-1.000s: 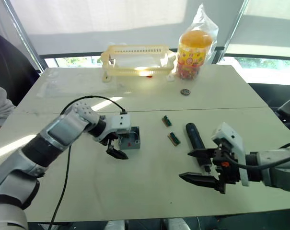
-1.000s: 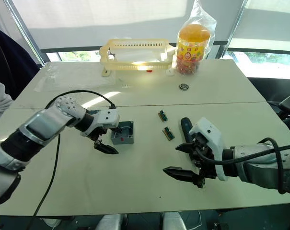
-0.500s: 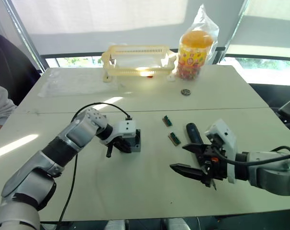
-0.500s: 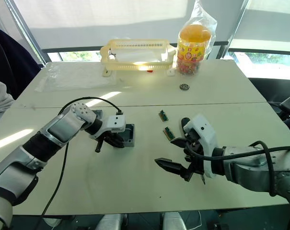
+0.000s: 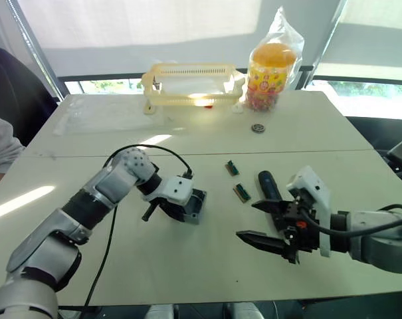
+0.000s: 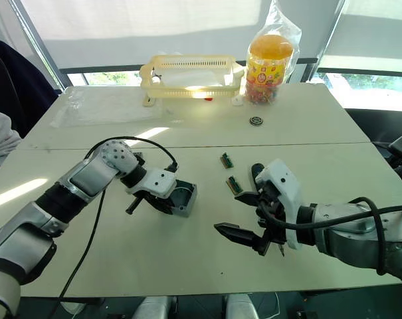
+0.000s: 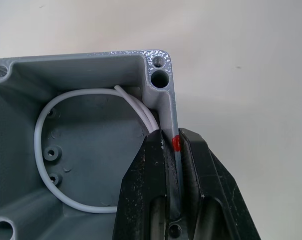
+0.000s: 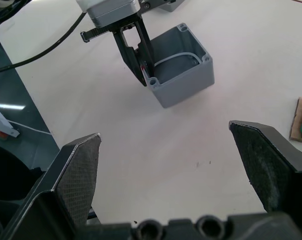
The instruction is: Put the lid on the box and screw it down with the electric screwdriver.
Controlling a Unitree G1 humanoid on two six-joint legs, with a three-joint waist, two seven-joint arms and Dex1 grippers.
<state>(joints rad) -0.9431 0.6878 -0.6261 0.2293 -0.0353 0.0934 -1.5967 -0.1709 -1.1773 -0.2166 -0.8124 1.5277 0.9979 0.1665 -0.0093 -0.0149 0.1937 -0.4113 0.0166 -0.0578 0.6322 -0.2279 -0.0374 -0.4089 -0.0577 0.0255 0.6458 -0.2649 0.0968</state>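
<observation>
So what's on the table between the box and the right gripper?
Nothing: bare tabletop runs from the box to the right gripper, seen in the right wrist view.

Left gripper went from hovering just beside the small grey square plastic box, fingers spread, to clamped on one of its walls, one finger inside and one outside, right at the red mark. Box has since been dragged along the white counter toward the right arm and the counter's near edge, and now sits turned, still flat. Right gripper moved inward toward the counter's middle, nearer the box, fingers wide apart as before; it now partly covers the near end of the dark blue-black cylindrical electric screwdriver.
</observation>
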